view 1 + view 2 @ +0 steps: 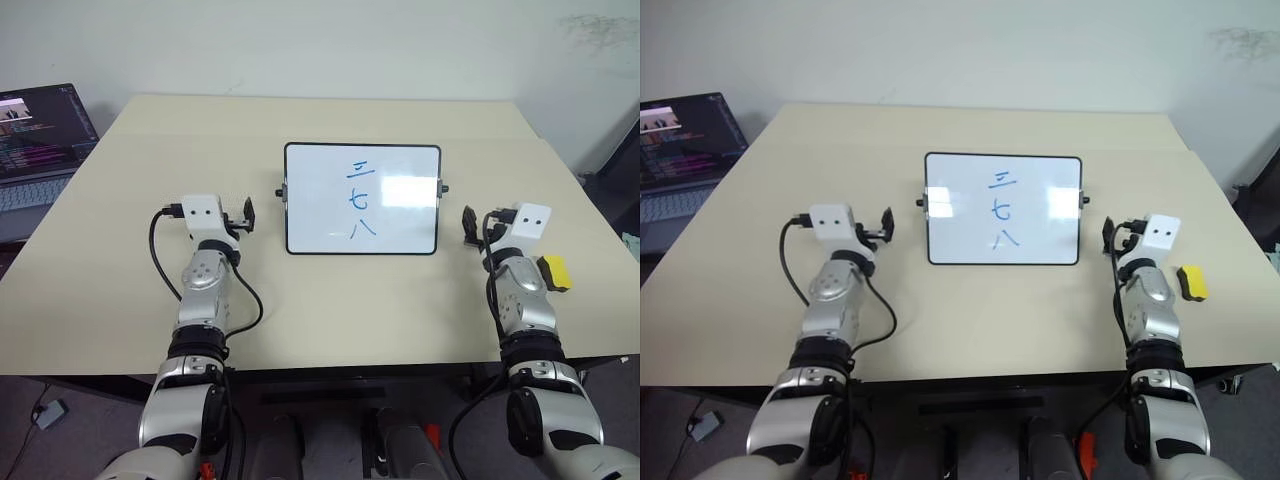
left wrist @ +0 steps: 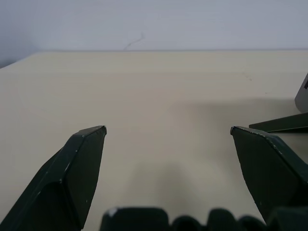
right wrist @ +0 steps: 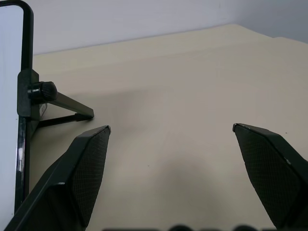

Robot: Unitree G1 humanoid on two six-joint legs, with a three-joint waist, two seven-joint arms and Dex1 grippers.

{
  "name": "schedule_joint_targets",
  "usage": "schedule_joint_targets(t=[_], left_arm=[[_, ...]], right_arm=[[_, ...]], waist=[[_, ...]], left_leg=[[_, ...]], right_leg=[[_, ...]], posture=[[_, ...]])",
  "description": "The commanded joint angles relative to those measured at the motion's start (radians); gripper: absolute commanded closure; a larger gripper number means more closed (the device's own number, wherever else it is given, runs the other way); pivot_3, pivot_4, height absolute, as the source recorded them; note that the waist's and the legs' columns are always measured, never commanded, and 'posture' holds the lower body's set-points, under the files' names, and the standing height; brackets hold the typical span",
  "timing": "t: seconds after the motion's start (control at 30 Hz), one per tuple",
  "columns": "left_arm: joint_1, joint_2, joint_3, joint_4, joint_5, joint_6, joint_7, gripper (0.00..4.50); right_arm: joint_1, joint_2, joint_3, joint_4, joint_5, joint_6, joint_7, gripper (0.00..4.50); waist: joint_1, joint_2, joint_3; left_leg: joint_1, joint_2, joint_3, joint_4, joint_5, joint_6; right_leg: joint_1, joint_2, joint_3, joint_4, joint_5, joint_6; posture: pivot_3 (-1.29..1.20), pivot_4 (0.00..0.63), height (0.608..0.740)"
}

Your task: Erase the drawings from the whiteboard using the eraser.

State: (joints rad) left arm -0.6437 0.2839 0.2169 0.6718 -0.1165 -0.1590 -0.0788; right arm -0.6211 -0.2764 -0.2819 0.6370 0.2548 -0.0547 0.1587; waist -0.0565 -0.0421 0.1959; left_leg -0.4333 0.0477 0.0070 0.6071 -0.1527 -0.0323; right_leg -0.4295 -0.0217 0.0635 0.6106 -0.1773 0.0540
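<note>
The whiteboard (image 1: 310,200) stands tilted on its stand at the middle of the beige table (image 1: 330,310), black-framed, with a knob (image 3: 42,90) on each side. The drawings (image 1: 360,200) are blue strokes stacked down its centre. The eraser (image 1: 555,272), a small yellow block, lies on the table near the right edge, just right of my right forearm. My left gripper (image 1: 243,215) hovers open, left of the board, with nothing between its fingers (image 2: 86,159). My right gripper (image 1: 478,225) hovers open, right of the board and ahead of the eraser, also with nothing in it.
An open laptop (image 1: 40,140) sits off the table's far left corner. A pale wall runs behind the table. The board's stand leg (image 2: 284,122) reaches out towards my left gripper. Bare tabletop lies in front of the board, between my arms.
</note>
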Motion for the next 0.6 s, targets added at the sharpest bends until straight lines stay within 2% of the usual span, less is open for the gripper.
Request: schedule_joint_targets(t=[0.03, 0.6], left_arm=[[-0.005, 0.01, 0.009, -0.063, -0.007, -0.005, -0.002, 0.0], [0.0, 0.03, 0.028, -0.07, -0.015, 0.015, -0.031, 0.0]], right_arm=[[-0.034, -0.005, -0.003, -0.005, -0.004, -0.025, 0.007, 0.03], [-0.041, -0.008, -0.001, -0.021, -0.003, -0.017, 0.014, 0.03]], waist=[[0.0, 0.0, 0.0], [0.0, 0.0, 0.0]], left_leg=[[0.0, 0.0, 0.0, 0.0, 0.0, 0.0], [0.0, 0.0, 0.0, 0.0, 0.0, 0.0]], right_leg=[[0.0, 0.0, 0.0, 0.0, 0.0, 0.0], [0.0, 0.0, 0.0, 0.0, 0.0, 0.0]], posture=[[0.0, 0.15, 0.74], [0.0, 0.15, 0.74]])
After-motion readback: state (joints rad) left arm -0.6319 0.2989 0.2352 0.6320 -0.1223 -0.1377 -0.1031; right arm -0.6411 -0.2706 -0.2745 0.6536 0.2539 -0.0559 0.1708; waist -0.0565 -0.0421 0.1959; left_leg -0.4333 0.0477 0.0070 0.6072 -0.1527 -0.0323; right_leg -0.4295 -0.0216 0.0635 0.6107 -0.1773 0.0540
